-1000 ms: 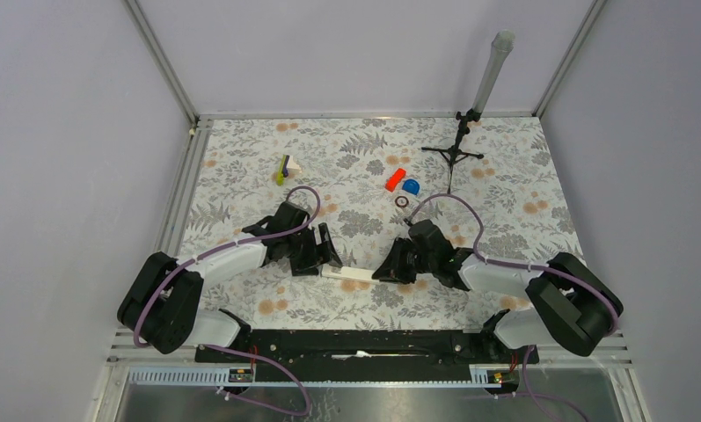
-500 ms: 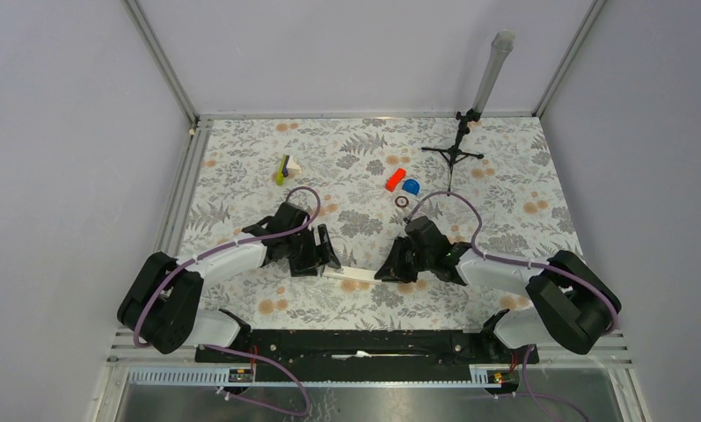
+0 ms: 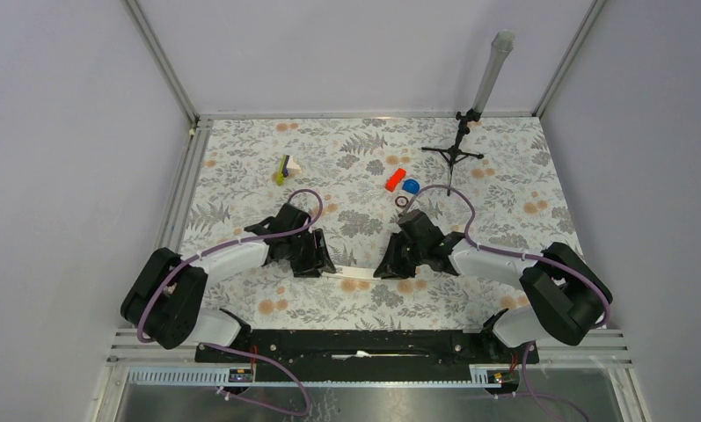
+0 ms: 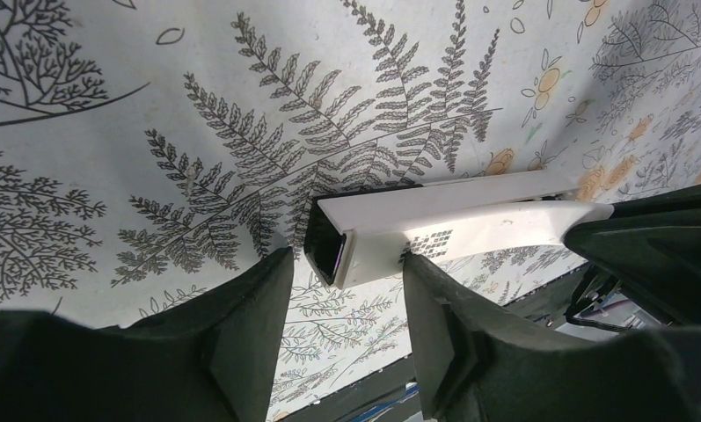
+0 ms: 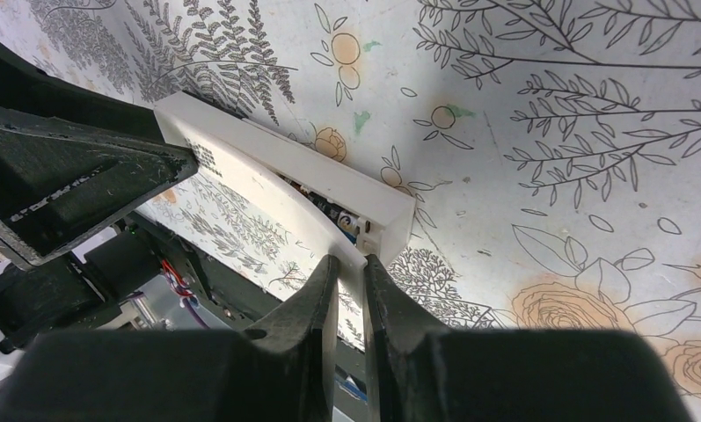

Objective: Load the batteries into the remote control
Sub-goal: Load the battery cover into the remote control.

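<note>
The remote control (image 3: 351, 275) is a white bar lying between my two grippers. In the left wrist view its dark end (image 4: 326, 246) sits between my left gripper's (image 4: 346, 261) spread fingers (image 4: 241, 308); the right finger touches it and the left finger stands just off it. My right gripper (image 5: 351, 261) is shut on the end of the thin white strip (image 5: 267, 211), which is bowed away from the remote's (image 5: 285, 158) back. A bit of blue and dark, perhaps the batteries (image 5: 344, 214), shows in the gap; little of it is visible.
A red block (image 3: 395, 179), a blue half-round piece (image 3: 411, 186) and a small dark ring (image 3: 402, 202) lie behind the right arm. A black tripod with a grey pole (image 3: 456, 149) stands at the back right. A yellow-green and purple piece (image 3: 282, 169) lies at the back left.
My right wrist has shifted a little left and back, still gripping the strip. The left gripper and the remote have barely moved.
</note>
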Controlling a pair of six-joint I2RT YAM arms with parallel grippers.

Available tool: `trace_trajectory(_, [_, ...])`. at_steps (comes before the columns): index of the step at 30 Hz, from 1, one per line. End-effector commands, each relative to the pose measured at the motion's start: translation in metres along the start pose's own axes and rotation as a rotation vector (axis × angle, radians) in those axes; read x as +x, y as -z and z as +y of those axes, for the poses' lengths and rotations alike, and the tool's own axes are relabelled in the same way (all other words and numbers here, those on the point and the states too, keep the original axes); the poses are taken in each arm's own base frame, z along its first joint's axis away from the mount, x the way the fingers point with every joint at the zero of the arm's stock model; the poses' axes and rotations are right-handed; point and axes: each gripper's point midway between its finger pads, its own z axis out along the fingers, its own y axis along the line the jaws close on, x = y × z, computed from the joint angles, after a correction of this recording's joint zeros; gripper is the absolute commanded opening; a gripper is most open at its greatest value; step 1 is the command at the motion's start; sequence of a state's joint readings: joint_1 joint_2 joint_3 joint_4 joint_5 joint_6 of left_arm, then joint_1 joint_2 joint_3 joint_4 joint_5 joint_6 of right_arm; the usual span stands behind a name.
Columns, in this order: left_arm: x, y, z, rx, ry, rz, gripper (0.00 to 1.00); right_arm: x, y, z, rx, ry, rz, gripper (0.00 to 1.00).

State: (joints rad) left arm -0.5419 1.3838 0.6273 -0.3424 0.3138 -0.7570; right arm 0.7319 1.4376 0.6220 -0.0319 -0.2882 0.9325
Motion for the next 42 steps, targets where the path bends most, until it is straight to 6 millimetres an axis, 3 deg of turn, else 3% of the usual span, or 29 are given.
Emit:
trace_trajectory(1, [-0.004, -0.001, 0.007, -0.044, -0.028, -0.006, 0.53, 0.004, 0.003, -0.032, 0.156, 0.010, 0.011, 0.00])
trace_trajectory(6, [0.000, -0.006, 0.018, -0.096, -0.011, 0.018, 0.49, 0.002, 0.003, -0.030, 0.157, 0.011, 0.016, 0.02])
trace_trajectory(14, [-0.002, -0.004, 0.030, -0.169, -0.010, 0.009, 0.45, 0.003, 0.012, -0.028, 0.182, 0.034, 0.032, 0.34])
trace_trajectory(19, [-0.001, -0.005, 0.033, -0.183, -0.008, 0.013, 0.44, 0.004, 0.013, -0.034, 0.223, 0.053, 0.048, 0.45])
trace_trajectory(22, [-0.001, -0.006, 0.032, -0.182, -0.008, 0.014, 0.44, 0.001, 0.011, -0.037, 0.233, 0.062, 0.040, 0.46])
trace_trajectory(26, [-0.002, -0.006, 0.032, -0.182, -0.010, 0.012, 0.43, -0.004, 0.009, -0.022, 0.183, 0.080, 0.036, 0.46])
trace_trajectory(31, [-0.003, -0.006, 0.032, -0.182, -0.010, 0.011, 0.43, -0.010, 0.016, 0.002, 0.067, 0.110, -0.007, 0.59])
trace_trajectory(36, [-0.004, -0.006, 0.030, -0.178, -0.013, 0.010, 0.43, -0.009, 0.014, 0.013, 0.009, 0.123, 0.005, 0.59])
trace_trajectory(42, [-0.005, -0.006, 0.029, -0.179, -0.016, 0.009, 0.43, -0.007, 0.013, 0.005, 0.045, 0.108, 0.014, 0.45])
